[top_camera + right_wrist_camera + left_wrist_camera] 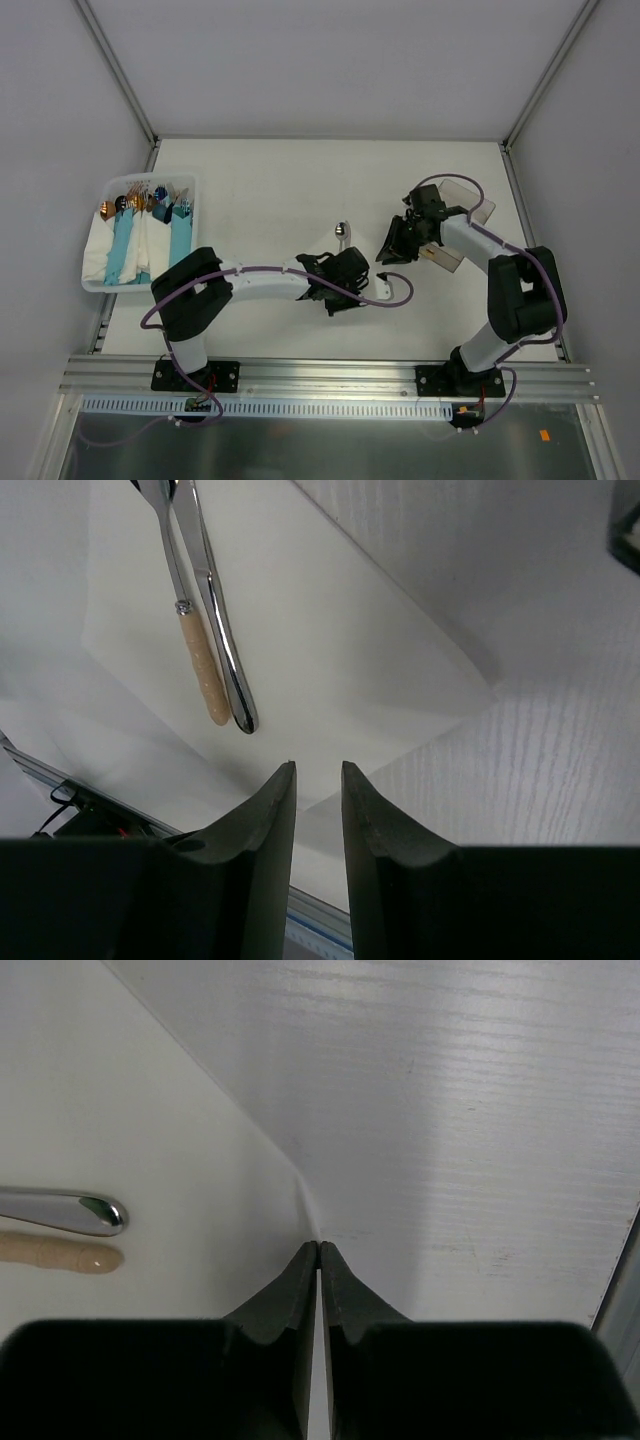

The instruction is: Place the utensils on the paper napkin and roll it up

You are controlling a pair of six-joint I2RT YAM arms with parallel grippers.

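The paper napkin (320, 630) lies flat on the table and is hard to make out in the top view. Two utensils lie side by side on it: a silver-handled piece (222, 630) and a beige-handled piece (200, 670). Their handle ends also show in the left wrist view, silver (70, 1211) and beige (65, 1254). A rounded silvery end (342, 231) shows in the top view. My left gripper (318, 1248) is shut on the napkin's edge (150, 1110), which rises to its tips. My right gripper (318, 770) is slightly open and empty, just above the napkin's near edge.
A clear plastic tray (95, 283) at the far left holds light-blue rolled bundles and more cutlery. A clear brownish container (470, 205) stands behind the right gripper (392, 248). An aluminium rail (330, 375) runs along the table's near edge. The left gripper (350, 283) is mid-table.
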